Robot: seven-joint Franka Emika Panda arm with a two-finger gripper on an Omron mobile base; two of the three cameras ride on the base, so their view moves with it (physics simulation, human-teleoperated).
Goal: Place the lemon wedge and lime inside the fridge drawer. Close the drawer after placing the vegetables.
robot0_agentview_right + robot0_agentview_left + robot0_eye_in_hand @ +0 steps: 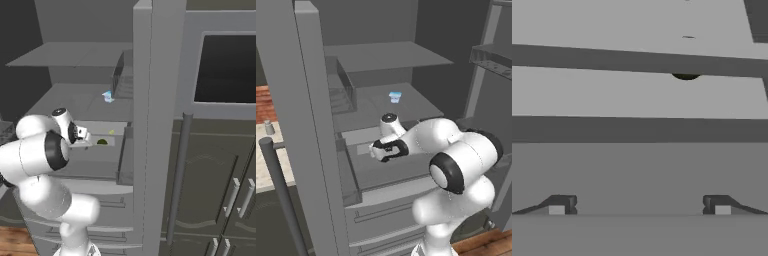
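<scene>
Gripper [639, 205] gapes fully, gripping nothing, above the pulled-out fridge drawer [95, 167]. Lime [102, 142] and lemon wedge [111, 132] (a tiny sliver) lie just behind it.

I can't read any text, label, brand, number or sign from here; the fridge [311, 150] surfaces and the small blue-and-white cup [395, 97] on its shelf carry nothing legible.
</scene>
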